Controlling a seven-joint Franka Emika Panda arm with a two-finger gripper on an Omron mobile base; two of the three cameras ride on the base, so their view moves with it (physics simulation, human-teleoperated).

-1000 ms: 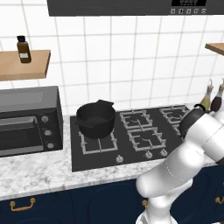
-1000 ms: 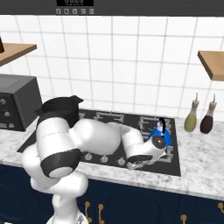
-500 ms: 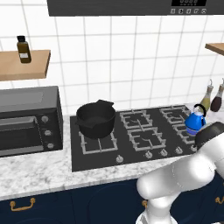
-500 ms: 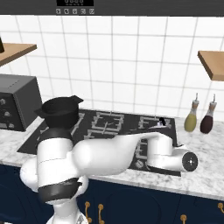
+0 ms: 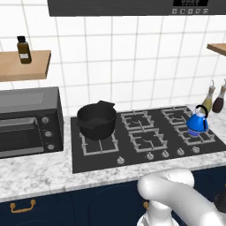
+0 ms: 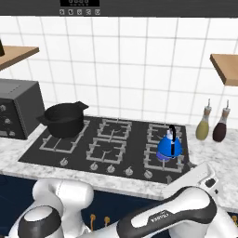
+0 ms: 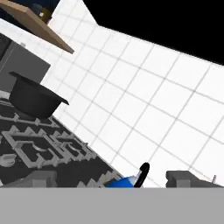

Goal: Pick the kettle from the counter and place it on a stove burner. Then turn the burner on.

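Sitting on the front-right burner (image 5: 197, 134), the kettle (image 5: 197, 123) neighbours two bottles (image 5: 213, 98); tool state unclear.

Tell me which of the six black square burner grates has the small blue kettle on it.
The front right stove burner, nearest the two bottles. The glossy blue kettle sits there; the big black pot covers the far-left grates.

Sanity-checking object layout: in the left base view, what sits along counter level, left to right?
Dark grey toaster oven → big black pot → small glossy blue kettle on the front right black grate burner → two slim glass bottles.
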